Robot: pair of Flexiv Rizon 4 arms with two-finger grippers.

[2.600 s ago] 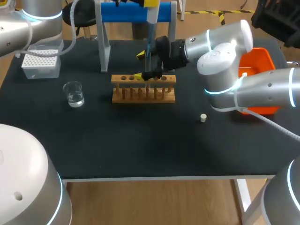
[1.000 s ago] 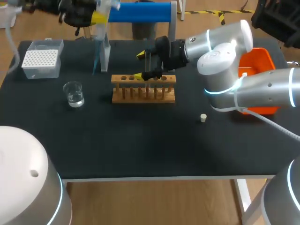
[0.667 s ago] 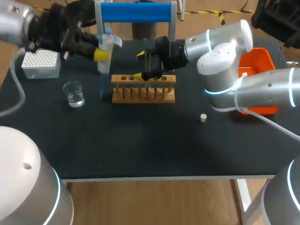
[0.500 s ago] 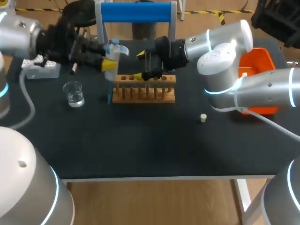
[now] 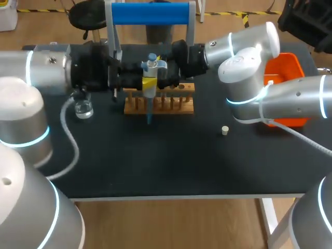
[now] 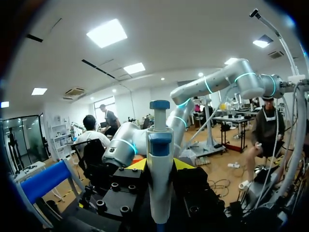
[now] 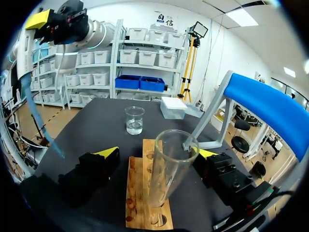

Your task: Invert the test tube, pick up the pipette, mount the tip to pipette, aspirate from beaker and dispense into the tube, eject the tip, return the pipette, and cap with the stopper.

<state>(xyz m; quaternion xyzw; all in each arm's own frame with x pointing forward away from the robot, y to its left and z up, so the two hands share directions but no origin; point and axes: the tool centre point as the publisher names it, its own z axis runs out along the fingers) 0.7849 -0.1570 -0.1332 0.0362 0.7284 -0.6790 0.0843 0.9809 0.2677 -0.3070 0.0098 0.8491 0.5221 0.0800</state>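
My left gripper (image 5: 149, 82) is shut on the white and blue pipette (image 5: 151, 65), held upright with a blue tip (image 5: 149, 116) hanging in front of the wooden rack (image 5: 171, 101). The left wrist view shows the pipette (image 6: 159, 159) between that gripper's (image 6: 160, 166) yellow tips. A clear test tube (image 7: 166, 164) stands mouth up in the rack (image 7: 140, 208). My right gripper (image 7: 157, 159) is open around it, fingers apart from the glass. The beaker (image 7: 134, 120) holds some water. A small stopper (image 5: 225, 130) lies right of the rack.
The blue-topped pipette stand (image 5: 150, 13) rises behind the rack. A white tip box (image 7: 173, 107) sits beyond the beaker (image 5: 83, 108). An orange bin (image 5: 290, 67) is at the right edge. My left arm (image 5: 52, 75) stretches across the table's left half.
My left arm has carried the pipette from the blue-topped stand forward and down, to just in front of the rack. The right arm and the tube have stayed still.
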